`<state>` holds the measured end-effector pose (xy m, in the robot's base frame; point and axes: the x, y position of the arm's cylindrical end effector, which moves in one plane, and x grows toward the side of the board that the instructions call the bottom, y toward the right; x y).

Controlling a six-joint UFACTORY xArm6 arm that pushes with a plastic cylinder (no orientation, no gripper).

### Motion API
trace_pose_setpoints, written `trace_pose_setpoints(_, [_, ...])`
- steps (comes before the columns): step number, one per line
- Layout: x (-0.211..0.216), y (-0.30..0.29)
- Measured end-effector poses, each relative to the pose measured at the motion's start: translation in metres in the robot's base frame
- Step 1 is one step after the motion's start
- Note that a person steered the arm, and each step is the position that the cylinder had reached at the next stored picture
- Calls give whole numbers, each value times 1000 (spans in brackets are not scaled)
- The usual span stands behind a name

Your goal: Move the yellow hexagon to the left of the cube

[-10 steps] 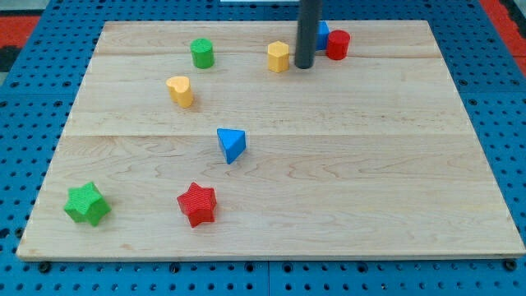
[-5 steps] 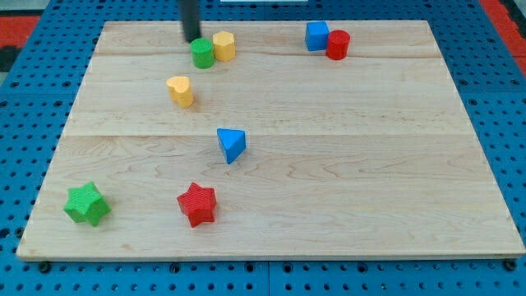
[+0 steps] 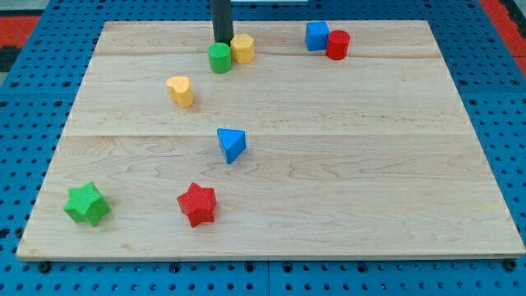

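The yellow hexagon (image 3: 242,48) sits near the view's top, touching the green cylinder (image 3: 219,58) at its lower left. The blue cube (image 3: 316,35) lies well to the hexagon's right, touching the red cylinder (image 3: 338,44). My tip (image 3: 222,41) is just above the green cylinder and at the hexagon's left, close to both.
A yellow heart (image 3: 180,90) lies below-left of the green cylinder. A blue triangle (image 3: 232,145) sits mid-board. A red star (image 3: 197,204) and a green star (image 3: 87,204) lie near the view's bottom left. The wooden board (image 3: 394,164) rests on a blue pegboard.
The rod swept left, pushing the yellow hexagon leftward to the green cylinder. In the last half second the tip, green cylinder and hexagon all shifted slightly right.
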<state>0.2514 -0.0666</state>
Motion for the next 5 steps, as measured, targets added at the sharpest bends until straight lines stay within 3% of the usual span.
trace_pose_setpoints(3, [61,14])
trace_pose_setpoints(4, [63,22])
trace_pose_setpoints(5, [26,21])
